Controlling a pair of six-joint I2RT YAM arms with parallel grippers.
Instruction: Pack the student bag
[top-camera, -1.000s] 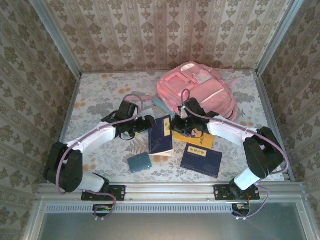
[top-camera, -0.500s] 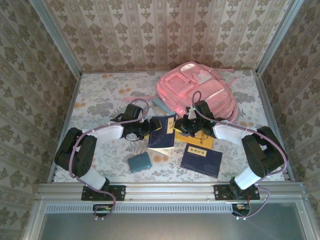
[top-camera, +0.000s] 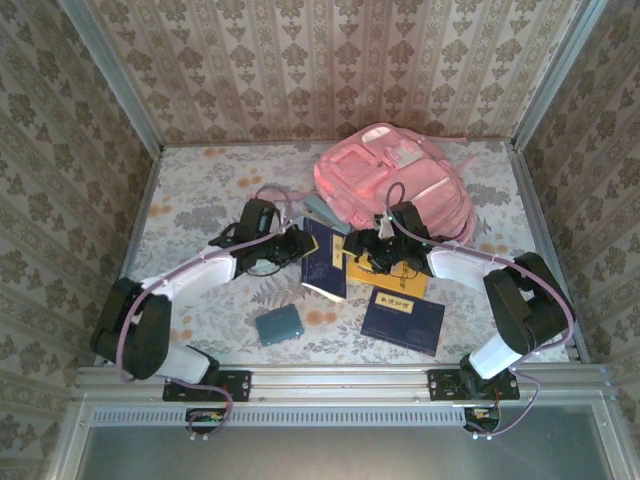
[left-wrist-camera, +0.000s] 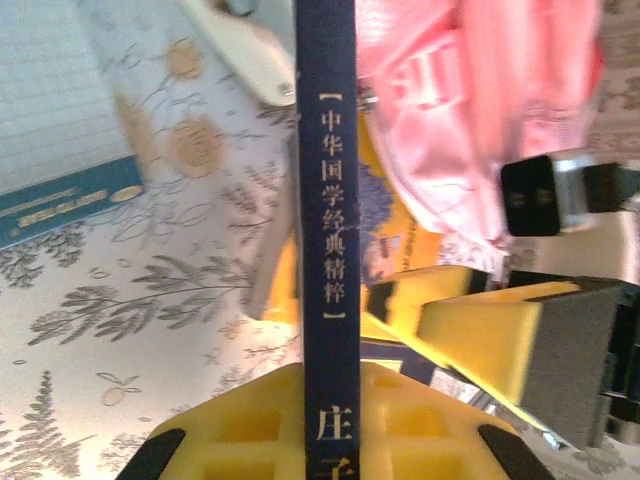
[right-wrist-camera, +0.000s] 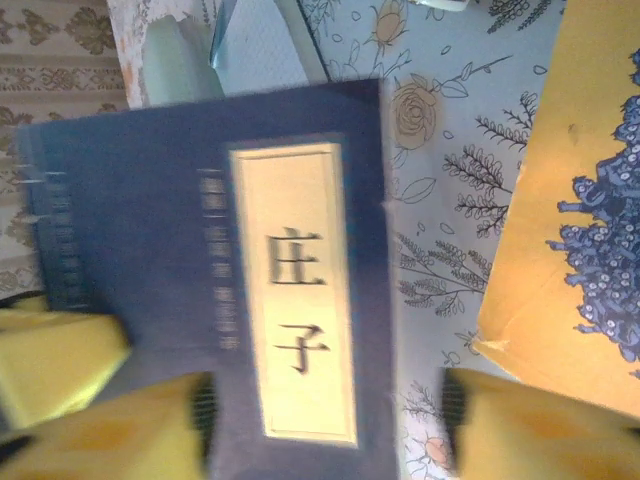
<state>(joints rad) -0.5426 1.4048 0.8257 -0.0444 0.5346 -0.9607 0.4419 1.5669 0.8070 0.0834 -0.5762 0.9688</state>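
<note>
Top external: left claw (top-camera: 300, 243) clamped on navy book (top-camera: 325, 264); right claw (top-camera: 360, 248) apart; student bag (top-camera: 400, 180) just beyond.

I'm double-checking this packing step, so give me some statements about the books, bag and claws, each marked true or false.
1. The left claw grips the dark blue book. True.
2. The right claw clamps the yellow book. False: it is open; that book lies on the table.
3. The student bag lies at the table's far side. True.
4. The teal case sits on the bag. False: it lies on the table, near the arms' bases.
</note>
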